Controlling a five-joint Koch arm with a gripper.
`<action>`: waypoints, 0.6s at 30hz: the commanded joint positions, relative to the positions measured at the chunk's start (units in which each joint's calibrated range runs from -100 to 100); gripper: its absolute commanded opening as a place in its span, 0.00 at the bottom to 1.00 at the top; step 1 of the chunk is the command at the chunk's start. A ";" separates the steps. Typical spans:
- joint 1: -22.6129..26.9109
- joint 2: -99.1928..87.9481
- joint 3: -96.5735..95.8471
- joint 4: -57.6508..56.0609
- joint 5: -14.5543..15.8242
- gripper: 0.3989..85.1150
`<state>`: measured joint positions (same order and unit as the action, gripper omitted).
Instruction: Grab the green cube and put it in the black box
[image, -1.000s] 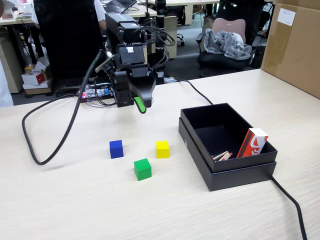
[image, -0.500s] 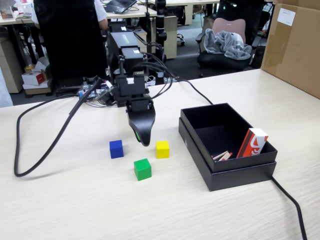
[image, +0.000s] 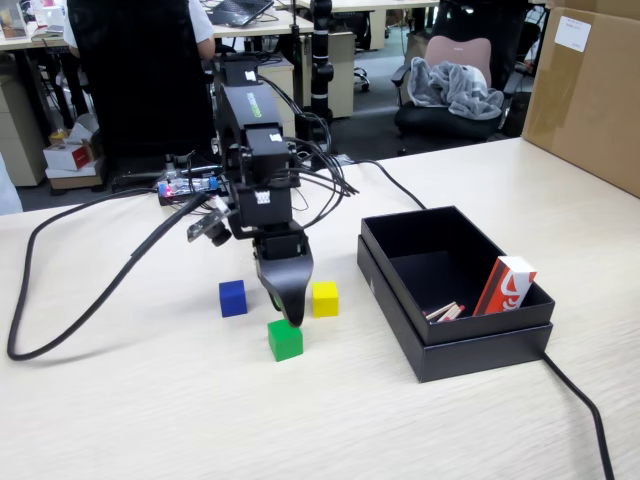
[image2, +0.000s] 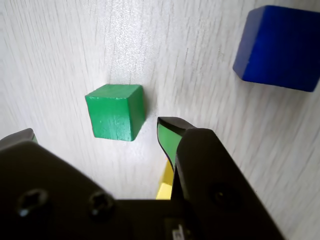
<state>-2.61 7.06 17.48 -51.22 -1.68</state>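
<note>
the table (image: 150, 400) looks like pale wood-grain laminate, smooth with a soft sheen; the grain streaks show clearly in the wrist view. the green cube (image2: 116, 111) has matt painted faces with slightly worn, rough edges. the blue cube (image2: 278, 47) is matt too. the gripper (image2: 95, 132) is black moulded plastic, faintly glossy, with green-lined fingertips (image2: 166, 137). the black box (image: 470, 345) looks like matt card. the carton (image: 585, 90) is plain brown cardboard.
</note>
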 joint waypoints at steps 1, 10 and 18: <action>-0.44 0.35 4.28 4.01 -0.73 0.56; -0.54 5.17 5.28 4.09 -1.07 0.55; -0.44 8.03 6.73 4.09 -0.88 0.29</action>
<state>-3.00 15.73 20.86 -49.36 -2.42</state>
